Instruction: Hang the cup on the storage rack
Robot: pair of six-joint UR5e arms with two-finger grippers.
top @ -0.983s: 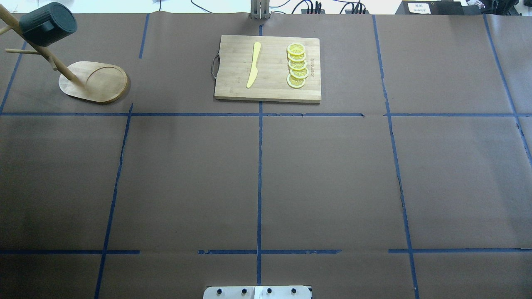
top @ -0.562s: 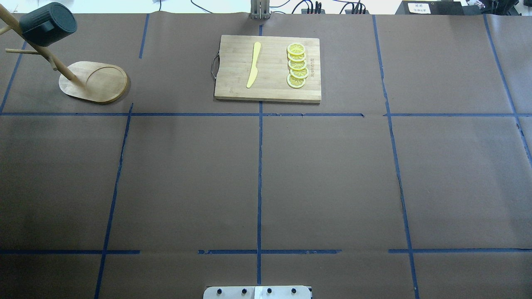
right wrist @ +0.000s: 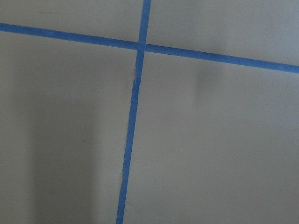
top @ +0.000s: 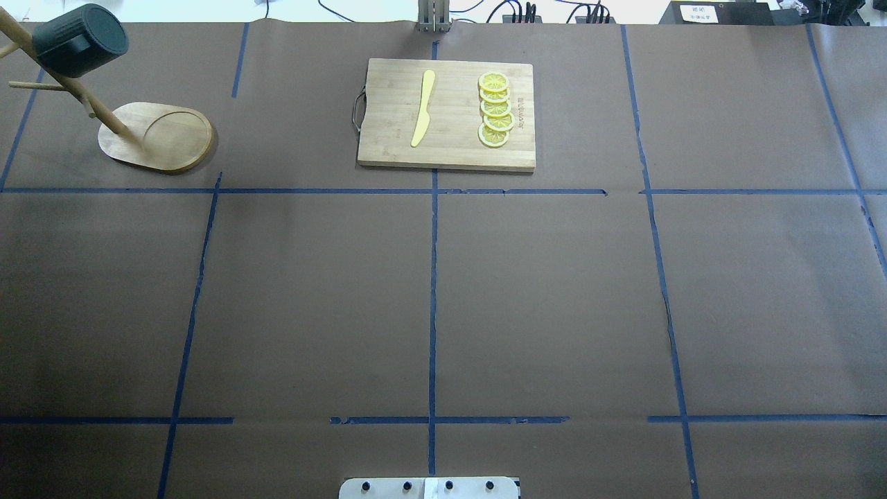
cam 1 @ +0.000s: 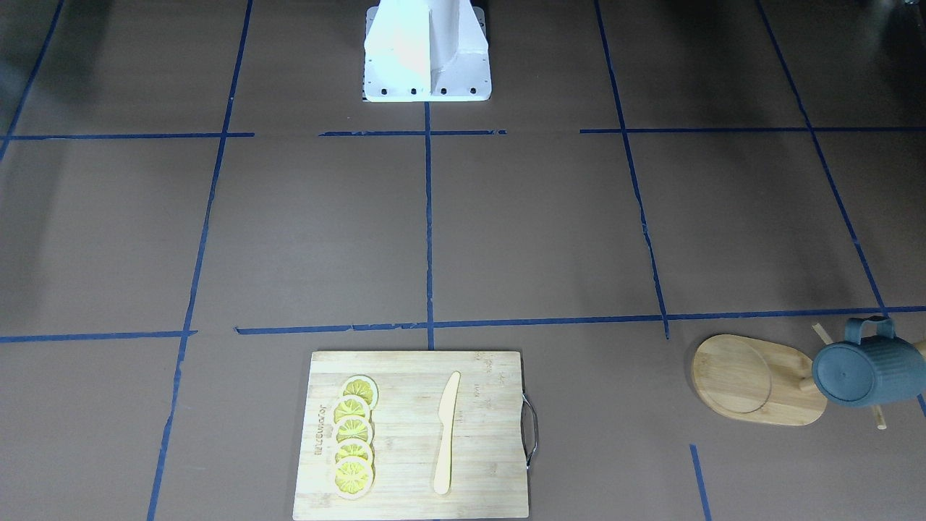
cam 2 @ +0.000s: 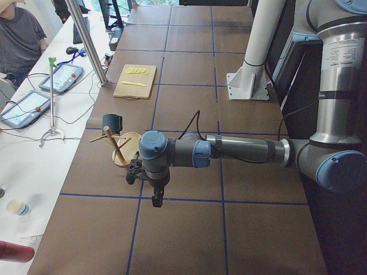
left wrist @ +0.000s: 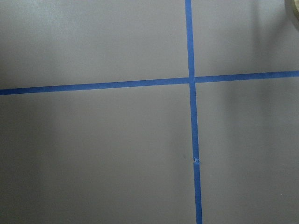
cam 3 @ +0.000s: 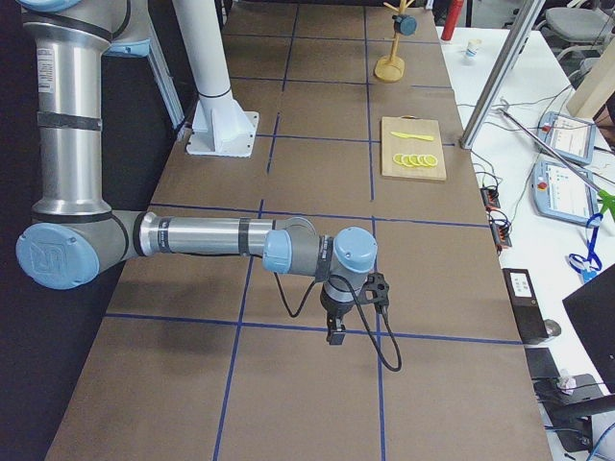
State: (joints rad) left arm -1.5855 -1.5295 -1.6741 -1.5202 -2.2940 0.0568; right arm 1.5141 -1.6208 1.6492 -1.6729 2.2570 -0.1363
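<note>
judging the hang done, hold well off it: over the table (top: 443, 291) the left gripper (cam 2: 156, 199) and right gripper (cam 3: 335, 333) show only side-on, so spread or pressed together i cannot tell. the storage rack (top: 170, 138) bears the cup (top: 80, 39), hung on an upper peg.
</note>
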